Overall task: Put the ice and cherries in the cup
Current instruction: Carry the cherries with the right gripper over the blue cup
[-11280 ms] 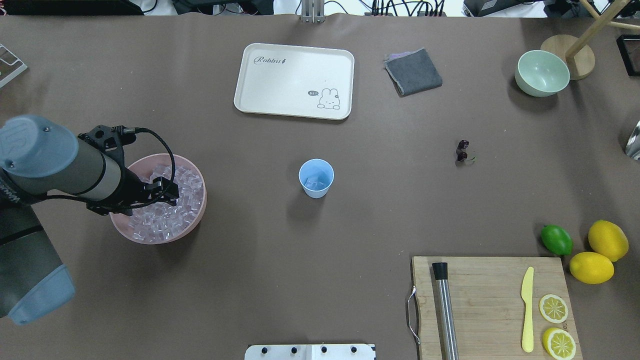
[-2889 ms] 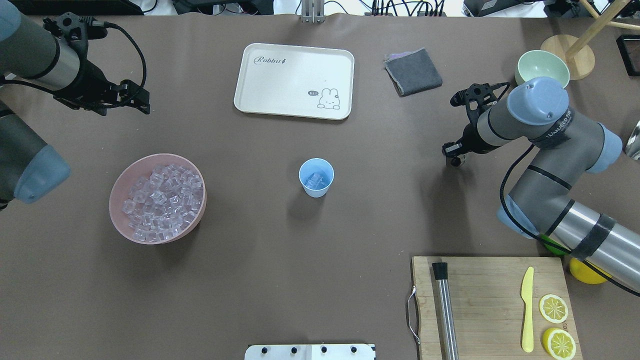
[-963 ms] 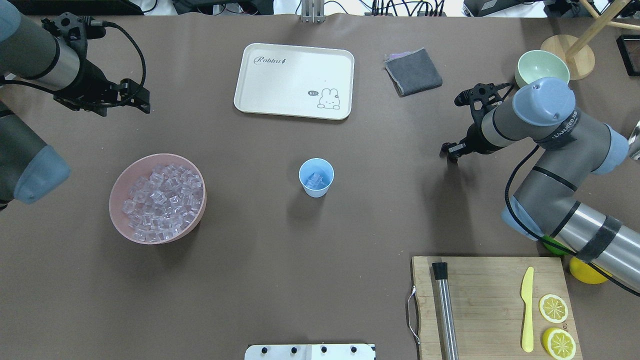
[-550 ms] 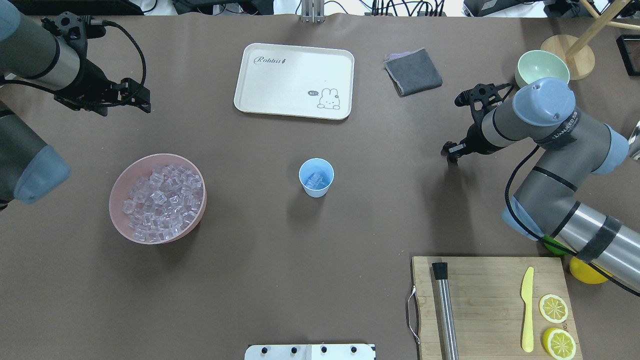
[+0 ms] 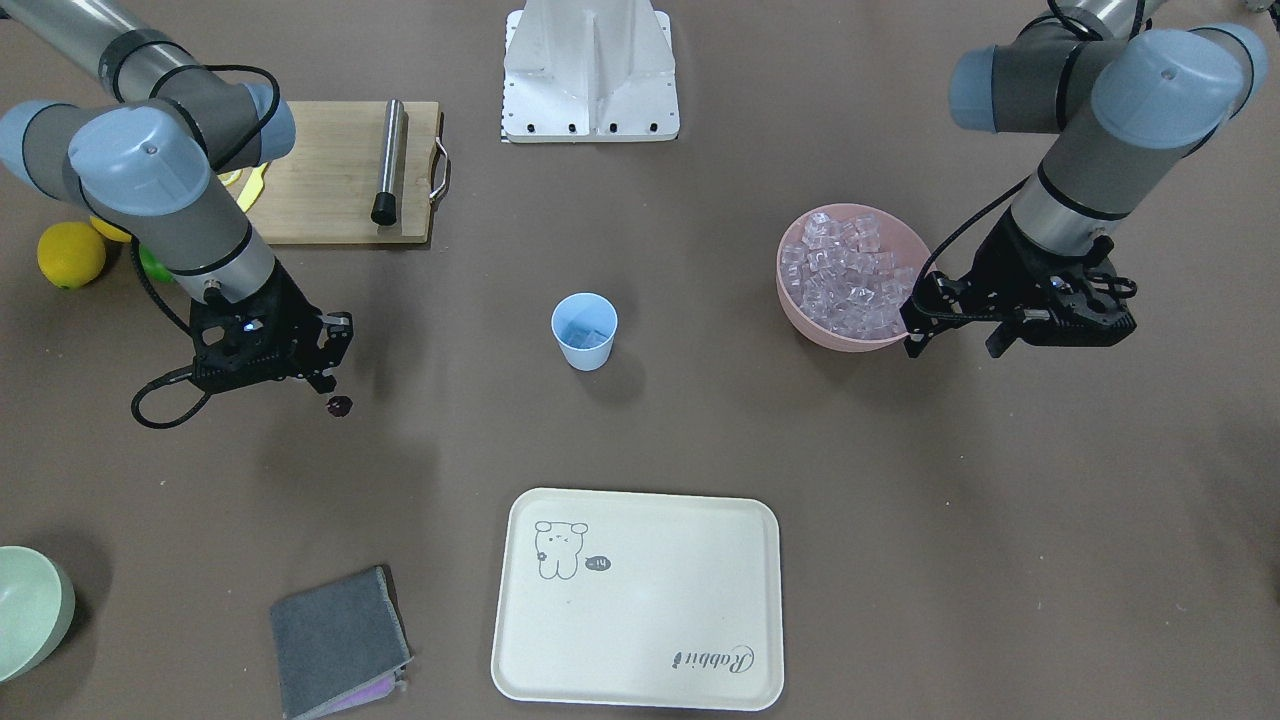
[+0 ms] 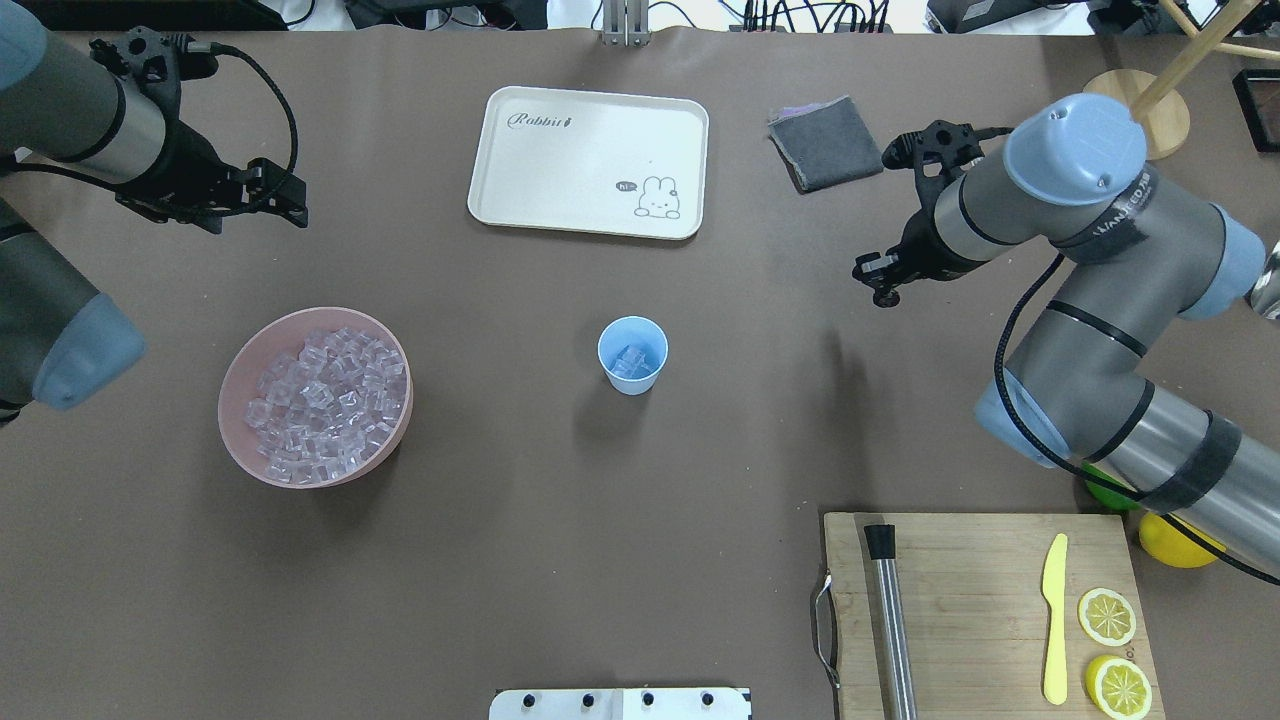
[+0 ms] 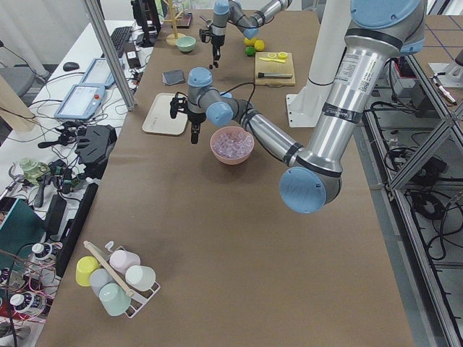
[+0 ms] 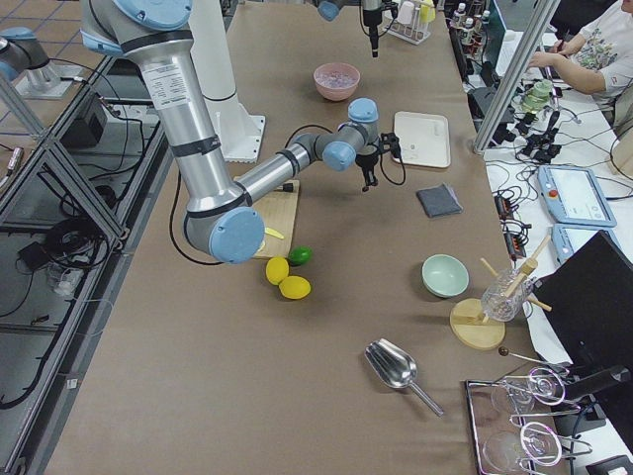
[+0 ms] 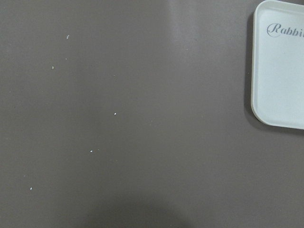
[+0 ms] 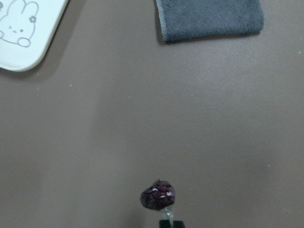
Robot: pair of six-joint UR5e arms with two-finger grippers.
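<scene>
The light blue cup (image 6: 632,355) stands at mid-table with a few ice cubes (image 6: 630,360) inside. Many more ice cubes (image 6: 320,400) fill the pink bowl (image 6: 224,400) to its left. My right gripper (image 6: 878,283) is shut on the stem of the dark red cherries (image 6: 885,298), which hang below it above the table, right of the cup. They show as a dark lump in the right wrist view (image 10: 159,194) and in the front view (image 5: 339,405). My left gripper (image 6: 283,195) is open and empty, raised beyond the pink bowl.
A cream tray (image 6: 588,160) and a grey cloth (image 6: 826,142) lie at the far side. A cutting board (image 6: 980,600) with a steel muddler (image 6: 890,620), a yellow knife and lemon slices sits at the near right. A pale green bowl (image 5: 25,610) is at the far right.
My right gripper has risen and moved left toward the cup with the cherries in it. The left arm has hardly moved.
</scene>
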